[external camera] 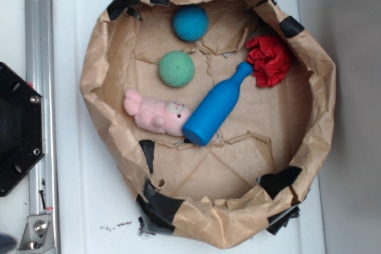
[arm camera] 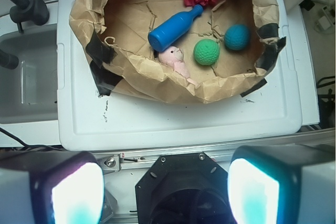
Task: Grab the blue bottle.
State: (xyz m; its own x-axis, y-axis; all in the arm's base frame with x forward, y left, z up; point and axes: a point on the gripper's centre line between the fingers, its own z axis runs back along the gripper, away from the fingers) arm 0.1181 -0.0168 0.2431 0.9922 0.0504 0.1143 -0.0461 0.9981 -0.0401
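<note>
Blue bottle lies free in the paper nest, pincer well short of it.

Exterior view: one blue bottle (external camera: 216, 111) lies on its side, neck toward the red crumpled cloth (external camera: 269, 59), base touching one pink plush (external camera: 157, 115); one green ball (external camera: 177, 68), one teal ball (external camera: 190, 23); no pincer visible.
Wrist view: pincer (arm camera: 165, 192) spread wide, empty; the bottle (arm camera: 172, 28) lies straight ahead, far off, axis slanting up-right.
</note>
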